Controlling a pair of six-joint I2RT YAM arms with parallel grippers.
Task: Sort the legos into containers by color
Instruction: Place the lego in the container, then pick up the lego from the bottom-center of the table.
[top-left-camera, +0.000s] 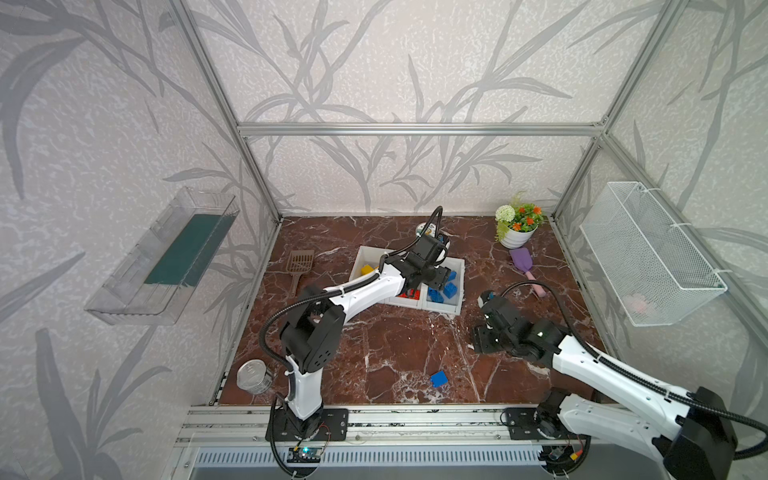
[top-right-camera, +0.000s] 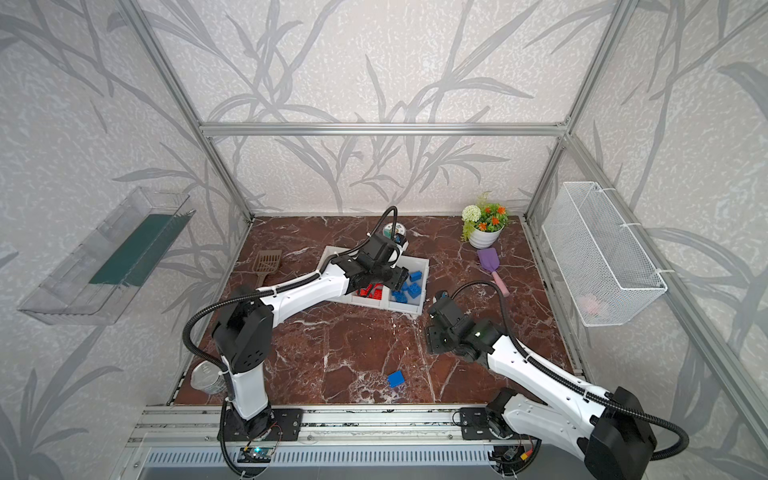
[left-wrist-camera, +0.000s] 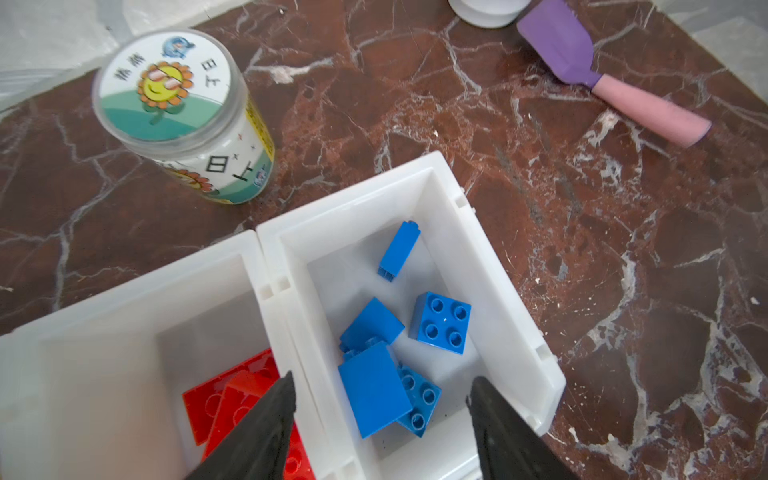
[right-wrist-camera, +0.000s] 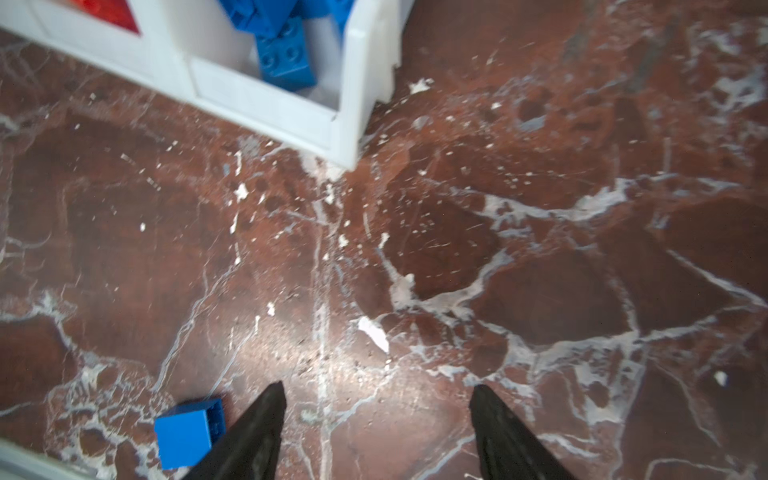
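arms: white links, black joints | hoses: black ribbed | fingers: black, tapered

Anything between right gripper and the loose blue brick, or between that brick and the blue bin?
Nothing on the table: bare marble between the right gripper and the blue brick, and from brick to blue bin. But the left gripper hangs open over that bin, which may crowd a drop.

the left gripper hangs over the bins, above the end one with blue bricks; red bricks fill the middle one. a lone brick, blue, lies on the table. the right gripper sits low near the bins' corner, well apart from it.
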